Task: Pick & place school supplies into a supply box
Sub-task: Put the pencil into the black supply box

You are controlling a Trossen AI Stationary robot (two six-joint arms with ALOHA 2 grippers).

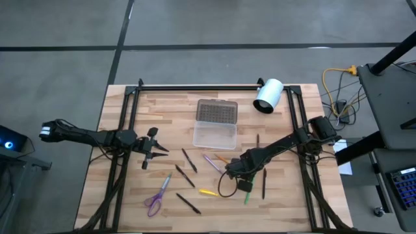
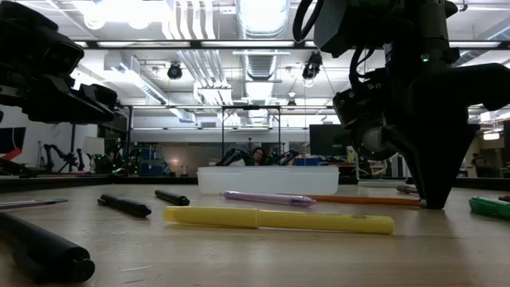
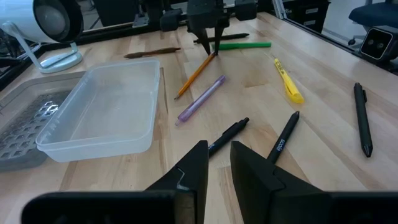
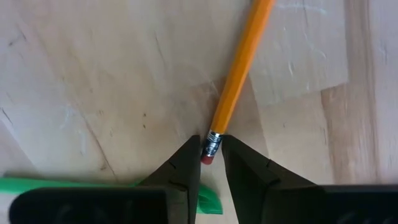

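On the left of the table we see the left gripper [image 1: 151,155] hovering over bare wood, its two fingers nearly together with only a thin gap, holding nothing. Near it lie the purple-handled scissors [image 1: 156,199] at the near left, with a few black pens [image 1: 189,160] scattered to their right.

In the middle, toward the far edge, sits the supply box [image 1: 214,136]: a clear, shallow rectangular tray, nothing in it, with its grey dotted lid [image 1: 216,111] folded flat open on the far side. Just near of the box we find a lilac pen [image 1: 210,162], and nearer still a yellow pen [image 1: 208,192].

To the right of the lilac pen lies the orange pencil [image 4: 239,67], a slim wooden pencil with a metal ferrule and a pink eraser. The right gripper [image 4: 210,155] is down at the tabletop on that eraser end, its fingers narrowly apart with the ferrule and eraser sitting between the tips; we cannot tell whether they press on it yet. A green pen [image 1: 247,196] lies just beside this gripper, and another black pen lies to its right.

At the far right stands a white cylinder [image 1: 268,95].
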